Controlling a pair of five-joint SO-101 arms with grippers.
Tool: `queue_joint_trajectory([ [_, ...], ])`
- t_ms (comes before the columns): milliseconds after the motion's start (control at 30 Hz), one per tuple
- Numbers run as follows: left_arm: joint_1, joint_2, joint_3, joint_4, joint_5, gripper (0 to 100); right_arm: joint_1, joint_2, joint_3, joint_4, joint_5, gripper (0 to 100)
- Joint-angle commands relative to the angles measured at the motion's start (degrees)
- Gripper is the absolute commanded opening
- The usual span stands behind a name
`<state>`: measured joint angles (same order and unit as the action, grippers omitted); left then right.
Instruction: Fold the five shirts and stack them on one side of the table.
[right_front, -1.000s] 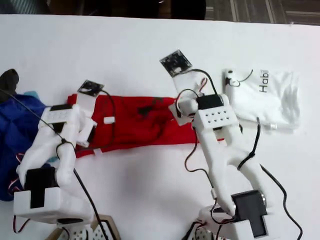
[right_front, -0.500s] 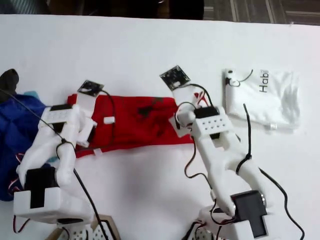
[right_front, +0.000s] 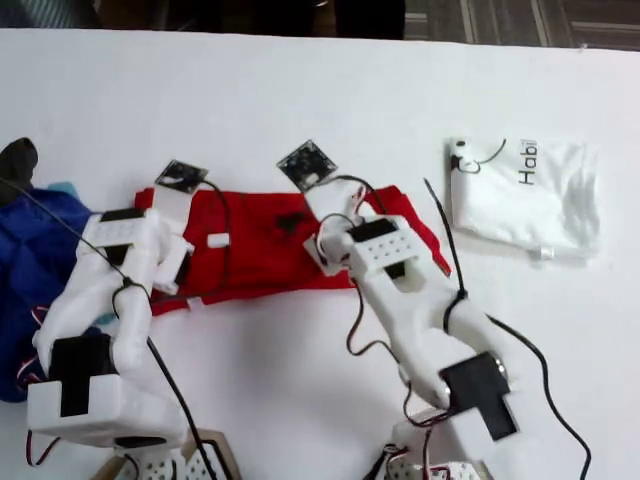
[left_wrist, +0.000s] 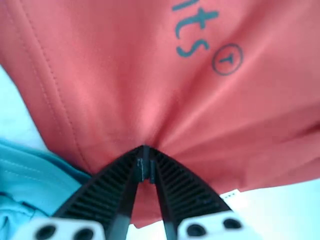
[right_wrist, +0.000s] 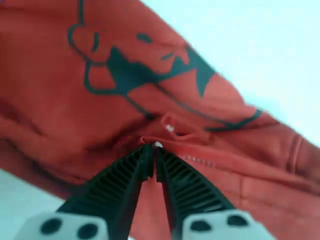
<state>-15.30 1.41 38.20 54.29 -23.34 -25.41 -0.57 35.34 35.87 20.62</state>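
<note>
We look down on a white counter that carries everything. The red shirt is the largest thing spread on it, a long band across the middle, between a heap of blue cloth at the counter's left edge and a folded white garment lying flat well off to the right. The red shirt's right end shows past the right arm, apart from the white garment. The left arm leans over the shirt's left end, just beside the blue heap.

A strip of teal cloth lies against the red shirt's edge in the left wrist view. A dark print marks the red cloth near the right arm's grip, and dark letters show further along the shirt from the left arm's grip.

The left fingers are pressed together with a pinch of the red shirt between their tips, and the cloth puckers in creases toward that point. The right fingers are likewise closed tight, nipping a folded seam of the same shirt just below the print.
</note>
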Motion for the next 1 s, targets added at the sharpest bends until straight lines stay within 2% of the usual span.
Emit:
queue_joint_trajectory([
  [0,-0.2,-0.7,0.1,-1.4,0.3,3,0.0,2.2,-5.9,-1.3,-0.5,2.0],
  [133,-0.2,-0.7,0.1,-1.4,0.3,3,-0.1,5.7,-9.0,-0.7,-0.5,2.0],
  [233,-0.2,-0.7,0.1,-1.4,0.3,3,0.6,4.3,-10.5,4.3,-0.5,2.0],
  [400,-0.2,-0.7,0.1,-1.2,0.3,3,3.8,-7.8,-12.4,15.8,-2.7,2.0],
  [567,-0.2,-0.7,0.1,-1.3,0.3,3,10.2,-23.0,-12.1,25.1,-4.4,2.0],
  [667,-0.2,-0.7,0.1,-1.4,0.3,3,14.9,-28.4,-7.0,28.4,-4.0,2.4],
  [800,-0.2,-0.7,-0.3,-1.4,0.5,3,21.4,-31.1,5.4,26.9,-4.0,3.4],
  [967,-0.5,-1.1,-4.7,2.5,9.9,3,27.8,-31.9,16.4,22.5,-4.0,11.5],
])
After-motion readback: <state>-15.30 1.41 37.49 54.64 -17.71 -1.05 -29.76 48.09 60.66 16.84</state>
